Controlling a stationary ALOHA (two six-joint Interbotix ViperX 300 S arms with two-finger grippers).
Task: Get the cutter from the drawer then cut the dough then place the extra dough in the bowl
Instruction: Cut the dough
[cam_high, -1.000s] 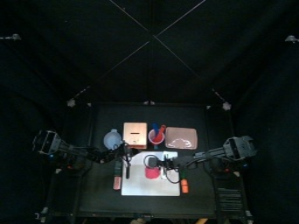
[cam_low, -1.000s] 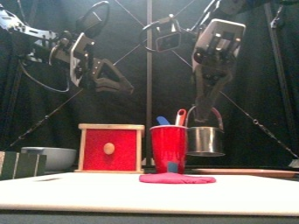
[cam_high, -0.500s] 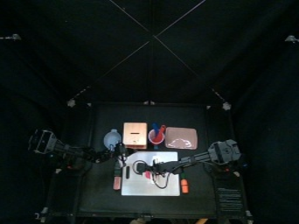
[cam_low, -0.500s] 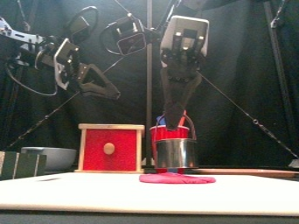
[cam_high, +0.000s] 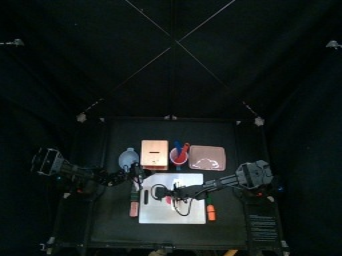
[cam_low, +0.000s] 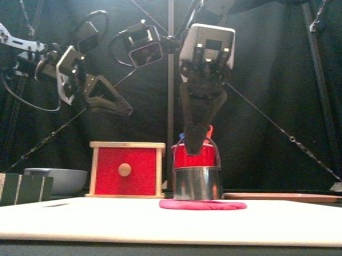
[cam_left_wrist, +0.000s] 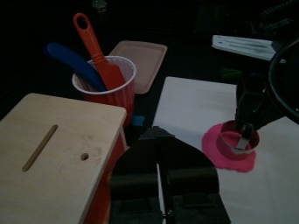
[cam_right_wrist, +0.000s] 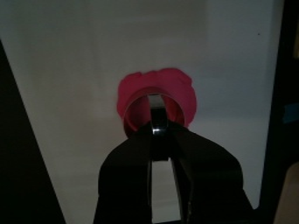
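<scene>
A red dough disc (cam_low: 203, 204) lies on the white cutting board (cam_high: 191, 203). The round metal cutter (cam_low: 198, 183) stands on the dough, and its wire handle is pinched in my right gripper (cam_low: 197, 140), which hangs straight above it. In the right wrist view the cutter's ring (cam_right_wrist: 156, 108) sits inside the dough (cam_right_wrist: 132, 94), with the right gripper (cam_right_wrist: 156, 133) shut on the handle. My left gripper (cam_low: 91, 88) hovers high at the left with nothing in it, over the wooden box (cam_left_wrist: 52, 149). The blue-grey bowl (cam_high: 128, 158) sits back left.
Behind the board stand the box with its red drawer front (cam_low: 126, 169), a red cup (cam_left_wrist: 103, 74) holding a blue and a red knife, and the pink tray (cam_high: 207, 157). An orange toy lies beside the board's right side, a green and pink block beside its left.
My right gripper has come down and to the left with the cutter, from above the table onto the dough. The left gripper has drifted a little to the left.
</scene>
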